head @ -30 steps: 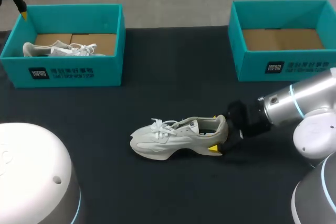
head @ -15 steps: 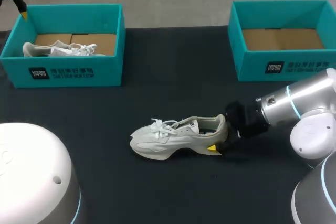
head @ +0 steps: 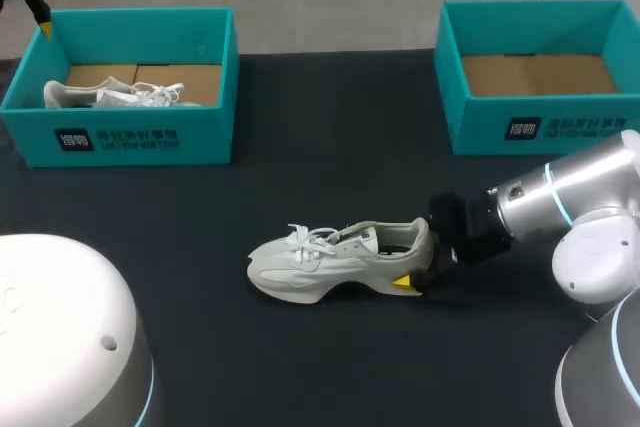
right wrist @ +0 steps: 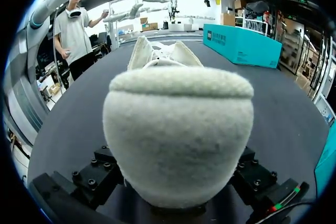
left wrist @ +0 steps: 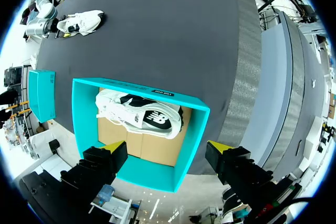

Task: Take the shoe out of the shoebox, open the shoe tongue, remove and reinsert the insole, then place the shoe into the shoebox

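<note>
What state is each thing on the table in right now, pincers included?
shoe: out of its box, upright on its sole, heel in the right pincer.
left shoebox: open, second shoe inside.
right shoebox: open, no shoe inside.
left pincer: open, above the left shoebox.
right pincer: shut on the shoe's heel.

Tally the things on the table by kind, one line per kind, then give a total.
Shoes: 2, the loose shoe on the table and the boxed shoe.
Boxes: 2, the left box and the right box, both teal.
Total: 4.
</note>
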`<state>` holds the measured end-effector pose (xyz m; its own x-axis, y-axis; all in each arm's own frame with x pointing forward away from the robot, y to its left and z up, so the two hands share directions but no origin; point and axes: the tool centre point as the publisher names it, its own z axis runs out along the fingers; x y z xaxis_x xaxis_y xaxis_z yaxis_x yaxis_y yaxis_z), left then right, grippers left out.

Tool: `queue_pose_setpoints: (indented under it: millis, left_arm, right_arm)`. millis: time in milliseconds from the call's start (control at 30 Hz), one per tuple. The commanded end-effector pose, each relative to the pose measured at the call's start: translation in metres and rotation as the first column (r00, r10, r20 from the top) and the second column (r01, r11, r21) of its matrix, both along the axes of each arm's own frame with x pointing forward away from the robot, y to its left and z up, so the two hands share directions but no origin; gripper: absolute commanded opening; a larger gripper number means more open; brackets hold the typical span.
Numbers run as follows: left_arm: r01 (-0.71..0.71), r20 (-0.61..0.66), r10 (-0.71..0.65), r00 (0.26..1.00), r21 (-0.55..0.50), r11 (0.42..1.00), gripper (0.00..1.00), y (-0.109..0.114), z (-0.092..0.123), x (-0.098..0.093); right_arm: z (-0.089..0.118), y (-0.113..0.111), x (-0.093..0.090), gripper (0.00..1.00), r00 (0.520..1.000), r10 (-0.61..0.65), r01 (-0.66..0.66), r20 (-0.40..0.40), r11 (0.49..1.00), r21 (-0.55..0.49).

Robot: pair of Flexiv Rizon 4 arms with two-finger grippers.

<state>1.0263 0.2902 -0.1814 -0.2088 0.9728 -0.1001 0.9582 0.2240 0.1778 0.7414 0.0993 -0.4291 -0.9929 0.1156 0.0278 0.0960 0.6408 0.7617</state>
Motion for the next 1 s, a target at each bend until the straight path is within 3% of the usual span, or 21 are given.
queue_pose_setpoints:
  millis: [33,233,367,633,800,1000]
  left_arm:
    - [0.000,0.000,0.000,1.000,0.003,1.000,1.00,0.000,0.001,-0.001]
    - [0.000,0.000,0.000,1.000,0.003,1.000,1.00,0.000,0.001,-0.001]
    - [-0.040,-0.010,0.040,0.999,0.016,0.999,1.00,-0.020,0.001,-0.017]
    - [-0.280,-0.021,0.281,0.960,0.036,0.959,1.00,-0.038,0.007,-0.041]
    - [-0.485,-0.010,0.486,0.874,0.064,0.872,1.00,-0.051,0.002,-0.058]
    - [-0.507,-0.013,0.508,0.861,0.030,0.861,1.00,-0.052,0.001,-0.062]
  right_arm:
    - [-0.003,0.002,-0.001,0.00,1.000,-0.002,0.002,0.001,1.000,-0.002]
    - [-0.003,0.002,-0.001,0.00,1.000,-0.002,0.002,0.001,1.000,-0.002]
    - [-0.003,0.002,-0.001,0.00,1.000,-0.002,0.002,0.001,1.000,-0.002]
    - [-0.003,0.002,-0.001,0.00,1.000,-0.002,0.002,0.001,1.000,-0.002]
    - [-0.003,0.002,-0.001,0.00,1.000,-0.002,0.002,0.001,1.000,-0.002]
    - [-0.003,0.002,-0.001,0.00,1.000,-0.002,0.002,0.001,1.000,-0.002]
